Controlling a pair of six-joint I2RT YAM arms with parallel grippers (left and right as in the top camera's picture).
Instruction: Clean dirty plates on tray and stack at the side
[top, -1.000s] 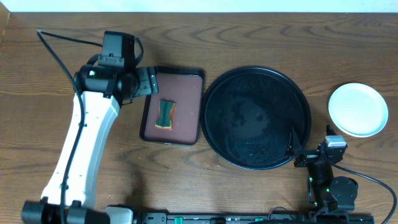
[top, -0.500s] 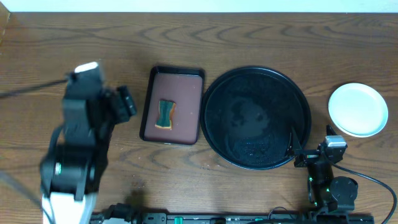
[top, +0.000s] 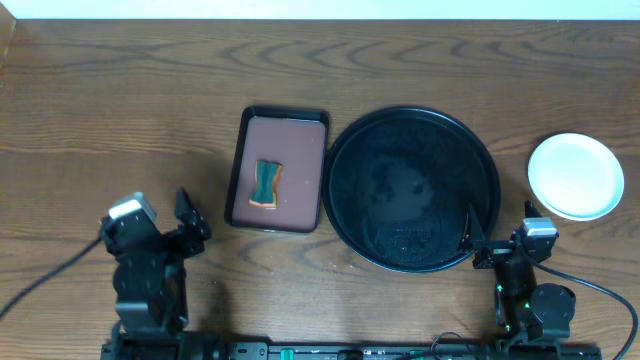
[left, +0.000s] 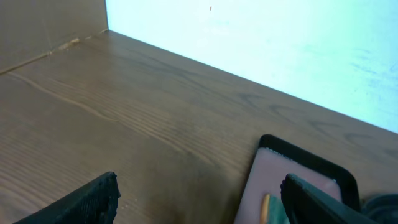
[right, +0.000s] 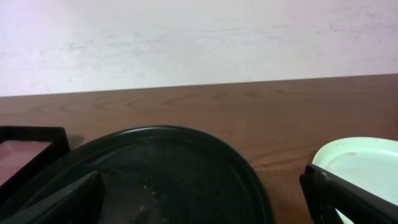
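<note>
The round black tray (top: 412, 113) lies right of centre with nothing on it, only a wet sheen; its rim (right: 186, 134) fills the lower part of the right wrist view. A pale mint-white plate (top: 575, 176) rests on the table right of the tray, off it, and its edge (right: 364, 165) also shows beside my right finger. My left gripper (top: 170, 225) is drawn back at the front left, open and empty (left: 199, 202). At the tray's front right edge my right gripper (top: 498, 230) is open too, with nothing between its fingers (right: 202, 199).
A rectangular black tray with a maroon inside (top: 290, 135) sits left of the round tray and holds a green and orange sponge (top: 266, 185). That tray's corner (left: 292, 152) shows ahead of my left gripper. A pale wall (right: 199, 37) closes the far table edge.
My left arm has pulled back from beside the rectangular tray down to the front left of the table. The right arm, both trays, the sponge and the plate have not moved.
</note>
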